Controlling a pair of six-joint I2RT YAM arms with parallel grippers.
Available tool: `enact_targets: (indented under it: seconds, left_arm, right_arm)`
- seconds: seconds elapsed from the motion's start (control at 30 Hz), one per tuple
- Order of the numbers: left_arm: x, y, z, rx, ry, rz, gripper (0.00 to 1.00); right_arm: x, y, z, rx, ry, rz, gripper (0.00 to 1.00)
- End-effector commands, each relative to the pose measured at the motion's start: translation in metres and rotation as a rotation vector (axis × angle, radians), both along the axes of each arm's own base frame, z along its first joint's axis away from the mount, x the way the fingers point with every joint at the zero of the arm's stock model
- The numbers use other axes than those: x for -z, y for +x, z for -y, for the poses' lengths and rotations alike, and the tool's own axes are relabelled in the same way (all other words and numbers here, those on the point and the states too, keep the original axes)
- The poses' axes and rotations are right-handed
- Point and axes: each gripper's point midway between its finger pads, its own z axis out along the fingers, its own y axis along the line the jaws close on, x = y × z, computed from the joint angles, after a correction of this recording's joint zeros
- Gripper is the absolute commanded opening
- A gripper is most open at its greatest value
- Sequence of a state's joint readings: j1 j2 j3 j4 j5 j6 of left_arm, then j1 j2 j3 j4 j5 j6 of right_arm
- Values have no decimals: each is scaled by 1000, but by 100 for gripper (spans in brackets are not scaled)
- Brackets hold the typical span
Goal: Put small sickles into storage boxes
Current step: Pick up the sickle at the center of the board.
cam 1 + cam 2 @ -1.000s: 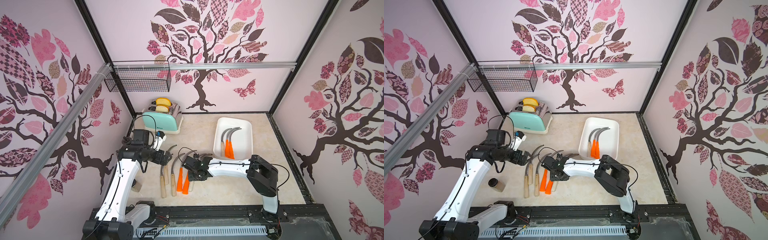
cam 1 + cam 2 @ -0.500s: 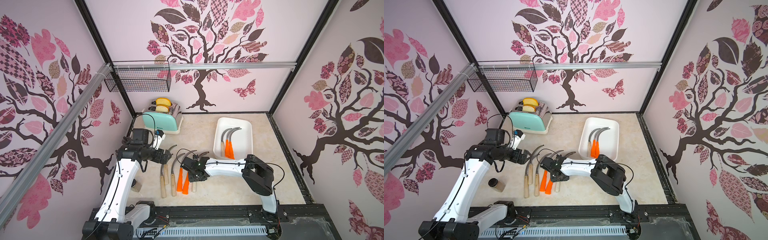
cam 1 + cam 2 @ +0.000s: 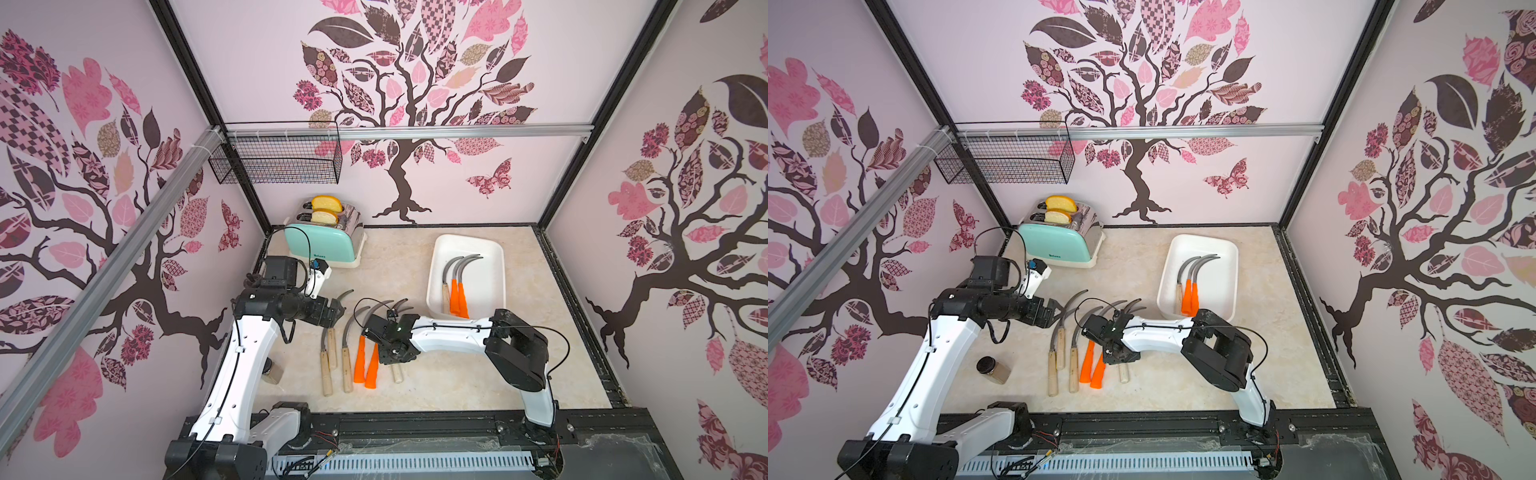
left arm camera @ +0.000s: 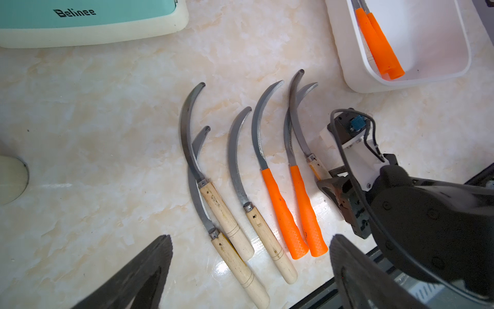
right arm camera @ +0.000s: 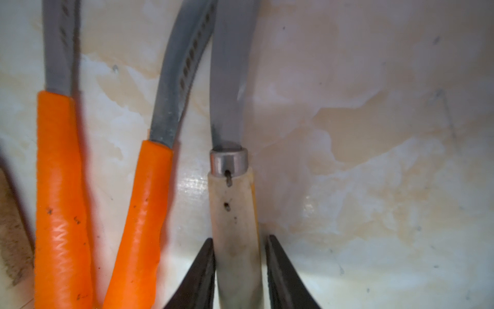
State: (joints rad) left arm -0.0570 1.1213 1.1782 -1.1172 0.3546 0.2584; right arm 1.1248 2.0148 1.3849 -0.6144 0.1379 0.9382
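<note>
The right jaws stand almost closed astride the pale handle of a wooden-handled sickle (image 5: 232, 214) lying on the tabletop (image 5: 374, 160); one finger (image 5: 200, 270) lies against the wood, the other shows a sliver of gap, so a firm grip cannot be told; past that gap bare marble runs open, while on the opposite side the nearer of two orange-handled sickles (image 5: 149, 208) lies just beside the wood, its blade crossing the straddled one's blade further up.

The left jaws hang wide open and empty above the row, fingers (image 4: 149, 267) spread; beyond the orange pair, on the left arm's side, lie three plain-handled sickles (image 4: 256, 230), two of them overlapping; all handles point toward the black front rail (image 3: 415, 428), with a strip of free tabletop before it.

The white tray (image 3: 486, 249) sits well apart, toward the back on the right, open marble between it and the row; inside lie stored sickles (image 3: 455, 286), two orange and one wooden, along its left wall.

The mint toaster (image 4: 80, 26) in the back left corner reads "Belinee"; a small jar (image 3: 994, 370) stands near the left arm.
</note>
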Motion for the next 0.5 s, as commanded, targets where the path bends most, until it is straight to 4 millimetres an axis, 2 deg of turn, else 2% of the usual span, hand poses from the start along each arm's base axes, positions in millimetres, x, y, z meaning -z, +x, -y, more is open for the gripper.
enact_targets:
  seconds: [0.0,0.33,0.47]
  left_arm:
    - [-8,-1,10,43,-44,-14,96]
    - [2,-25,21,184,-61,-25,96]
    - [0,-38,29,255,-98,-29,96]
  right_arm:
    - [15,-10,16,-2,-62,-34,32]
    - [18,-9,17,2,-60,-35,24]
    - [20,-8,16,1,-58,-38,22]
